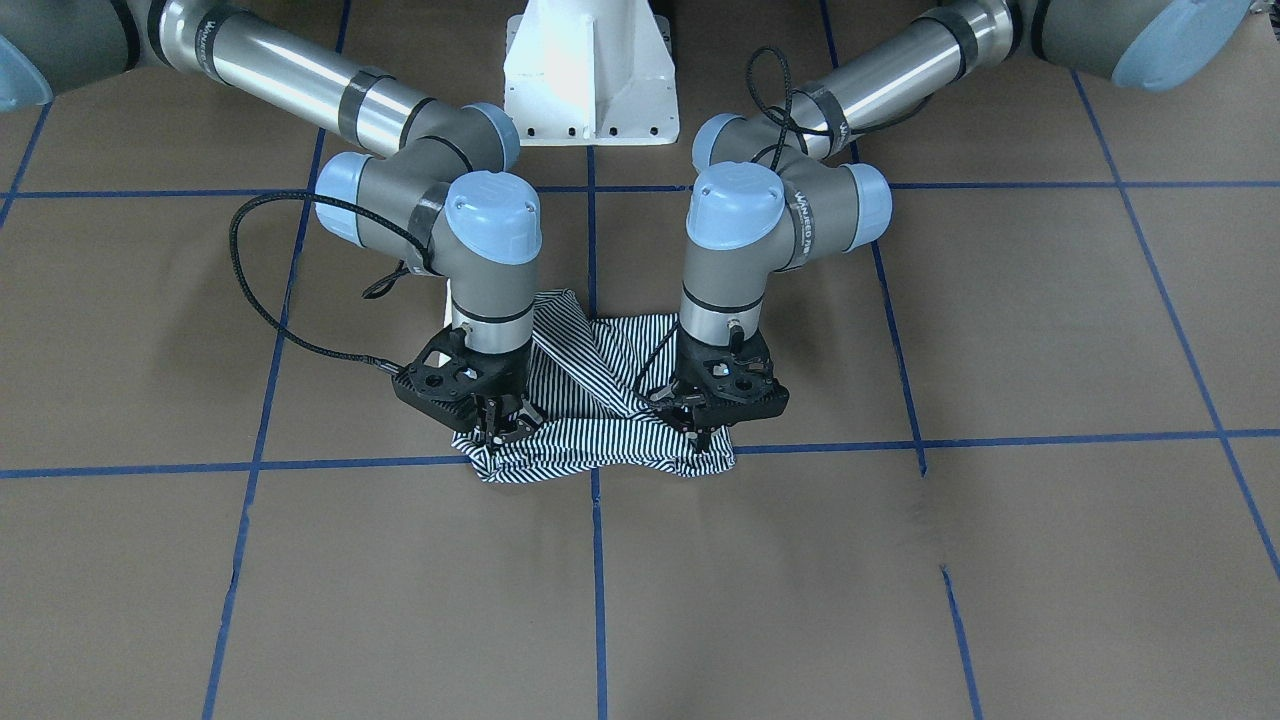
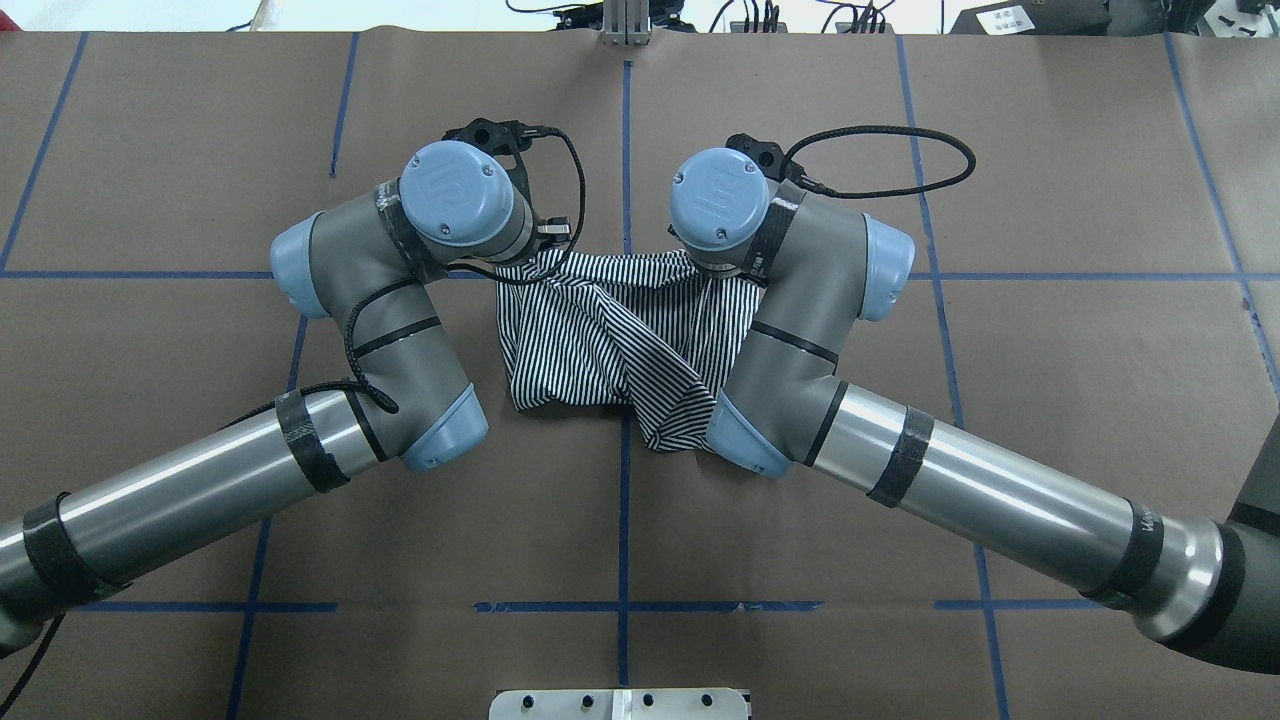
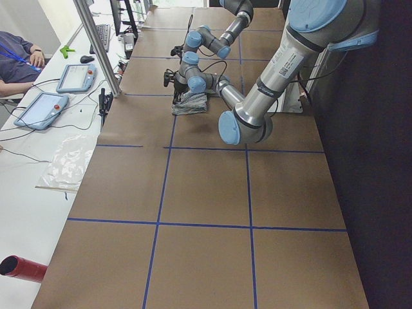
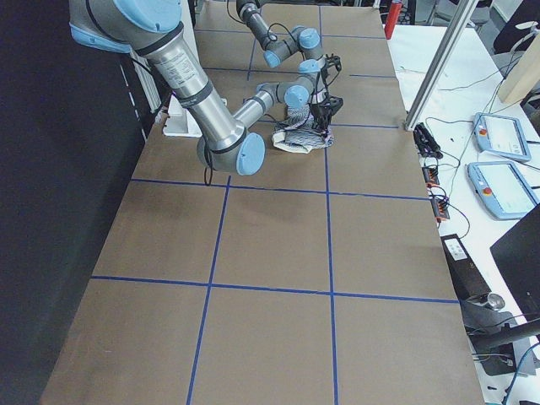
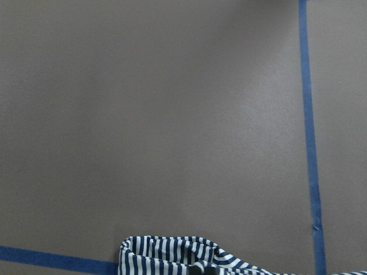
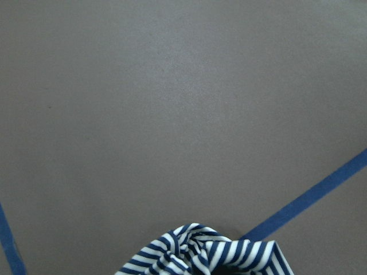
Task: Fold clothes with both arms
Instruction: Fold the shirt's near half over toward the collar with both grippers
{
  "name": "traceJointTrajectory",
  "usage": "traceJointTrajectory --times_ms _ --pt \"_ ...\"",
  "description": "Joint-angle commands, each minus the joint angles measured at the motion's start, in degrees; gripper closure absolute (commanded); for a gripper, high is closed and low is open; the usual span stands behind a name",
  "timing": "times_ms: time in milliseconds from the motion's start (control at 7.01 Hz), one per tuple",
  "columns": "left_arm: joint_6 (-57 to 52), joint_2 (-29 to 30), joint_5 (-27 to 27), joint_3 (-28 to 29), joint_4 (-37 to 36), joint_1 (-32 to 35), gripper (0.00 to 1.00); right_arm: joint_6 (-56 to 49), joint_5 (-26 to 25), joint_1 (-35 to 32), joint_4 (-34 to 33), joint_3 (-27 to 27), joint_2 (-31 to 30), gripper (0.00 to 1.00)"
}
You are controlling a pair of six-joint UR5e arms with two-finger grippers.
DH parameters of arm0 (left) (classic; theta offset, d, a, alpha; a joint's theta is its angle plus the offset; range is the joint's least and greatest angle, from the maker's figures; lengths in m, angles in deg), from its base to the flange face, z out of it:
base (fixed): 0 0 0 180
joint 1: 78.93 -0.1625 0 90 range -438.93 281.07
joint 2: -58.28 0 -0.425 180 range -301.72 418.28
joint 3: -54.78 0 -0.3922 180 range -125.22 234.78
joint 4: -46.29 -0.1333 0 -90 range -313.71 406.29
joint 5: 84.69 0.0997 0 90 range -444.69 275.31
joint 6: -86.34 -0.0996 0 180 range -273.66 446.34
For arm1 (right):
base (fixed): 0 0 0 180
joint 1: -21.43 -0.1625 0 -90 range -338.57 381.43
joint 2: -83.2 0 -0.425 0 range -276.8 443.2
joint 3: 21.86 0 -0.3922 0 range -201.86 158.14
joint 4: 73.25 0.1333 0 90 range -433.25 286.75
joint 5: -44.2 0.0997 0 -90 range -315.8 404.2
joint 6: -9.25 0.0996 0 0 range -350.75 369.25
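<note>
In the front-facing view, centre-left, the silver-grey right arm (image 1: 480, 250) points downward. Its black right gripper (image 1: 501, 427) is clamped on the near-left corner of the navy-and-white striped polo shirt (image 1: 600, 400), which lies crumpled at frame centre on the brown paper-covered table (image 1: 900, 580). At centre-right, the black left gripper (image 1: 700, 434) is clamped on the opposite corner.

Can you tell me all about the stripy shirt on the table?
The striped shirt is soft cloth with thin navy-and-white stripes. It lies crumpled and partly folded on the brown table, across a blue tape line. The left gripper and right gripper each pinch its edge farthest from the robot's base, bunching the cloth.
</note>
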Motion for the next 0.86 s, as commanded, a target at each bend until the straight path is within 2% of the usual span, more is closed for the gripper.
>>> traceJointTrajectory --times_ms 0,143,285,428,713 --pt "-10.1 -0.8 -0.4 -0.5 1.6 0.3 0.0 -7.3 0.1 -0.2 0.2 0.4 0.4 0.0" --pt "-12.5 -2.3 -1.0 -1.5 4.0 1.3 0.0 -8.6 0.7 -1.1 0.1 1.0 0.4 0.0" --pt "-17.6 -4.1 -7.2 -1.9 6.1 3.7 0.0 -11.9 2.6 -2.4 -0.3 2.7 0.4 0.0" --pt "-20.5 -7.2 -10.1 -3.9 8.7 5.3 0.0 -13.5 4.9 -3.3 -1.6 5.3 0.2 0.0" --pt "-20.8 -8.5 -10.2 -4.3 10.1 5.5 0.0 -17.1 5.1 -3.2 -10.1 13.6 -0.4 0.0"
